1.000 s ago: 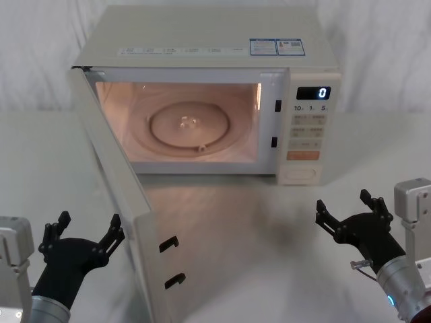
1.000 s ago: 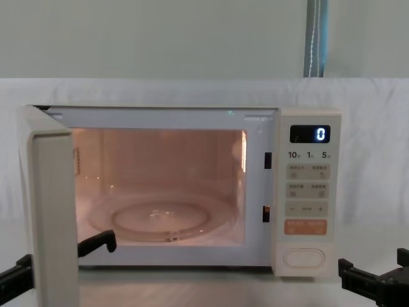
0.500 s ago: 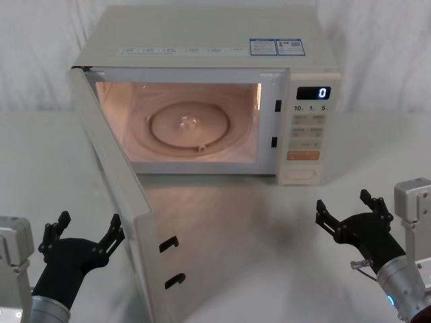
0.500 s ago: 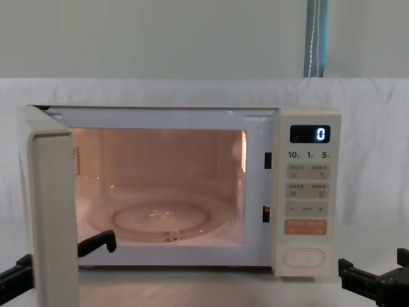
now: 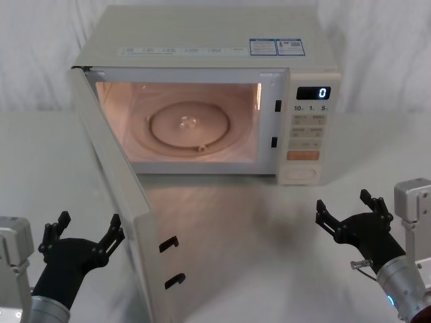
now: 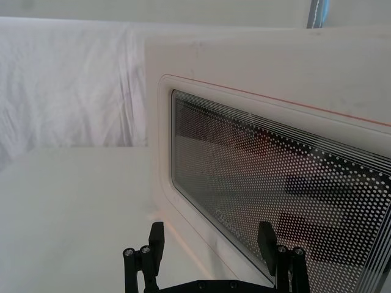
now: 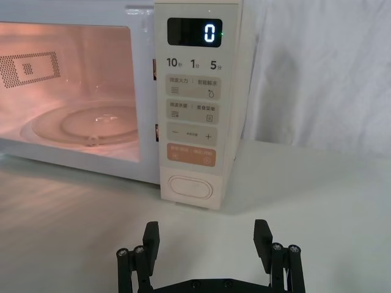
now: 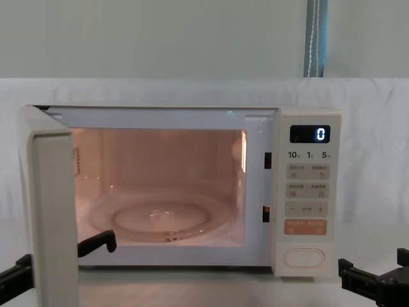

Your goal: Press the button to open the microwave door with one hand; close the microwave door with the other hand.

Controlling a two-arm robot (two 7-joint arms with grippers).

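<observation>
Microwave door (image 5: 124, 202): it is standing wide open, hinged on the left side of the oven and swinging out toward the robot; its dotted dark glass window is showing close in the left wrist view (image 6: 275, 183).
Button (image 5: 300, 174): the plain cream oval is sitting at the bottom of the keypad strip, just under the orange key (image 5: 302, 155); nothing is touching it.
Microwave (image 5: 202, 40): it is standing on the counter (image 5: 256, 229) in the middle, its cavity is glowing warm and the glass turntable (image 5: 190, 125) is lying inside.
Display (image 5: 313, 93): it is showing 0.
Left gripper (image 5: 84, 237): it is hovering low at the near left, just beside the outer face of the open door, not touching it; its fingers (image 6: 157, 235) are spreading apart and holding nothing.
Right gripper (image 5: 350, 212): it is hovering at the near right above the counter, facing the keypad, well apart from the button; its fingers (image 7: 263, 235) are also apart, holding nothing.
</observation>
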